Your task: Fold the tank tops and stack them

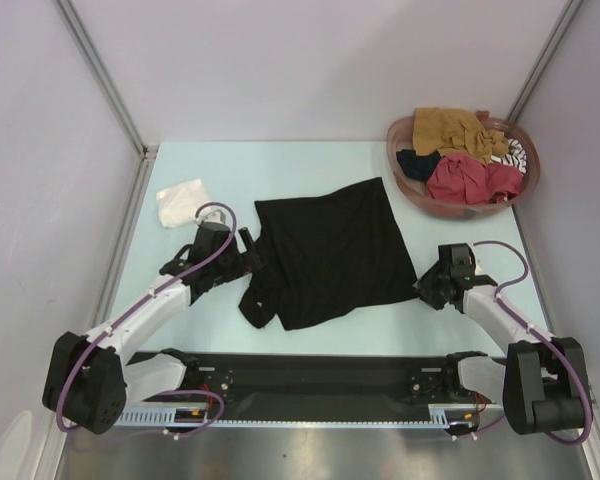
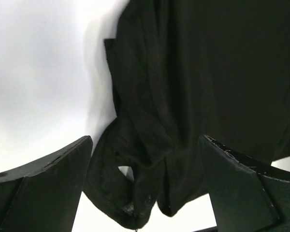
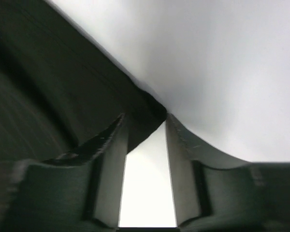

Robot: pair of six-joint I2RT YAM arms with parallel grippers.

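Note:
A large black tank top lies spread in the middle of the table, its straps bunched at the left edge. My left gripper stands wide open at that edge. In the left wrist view the bunched black straps lie between its open fingers, and neither one touches them. My right gripper is at the top's lower right corner. Its jaws are half narrowed, with the cloth corner between the fingertips and a bright gap still showing. A folded white tank top lies at the far left.
A round reddish-brown basket stands at the back right, holding mustard, red, striped and black tops. Grey walls with metal posts close in the table on three sides.

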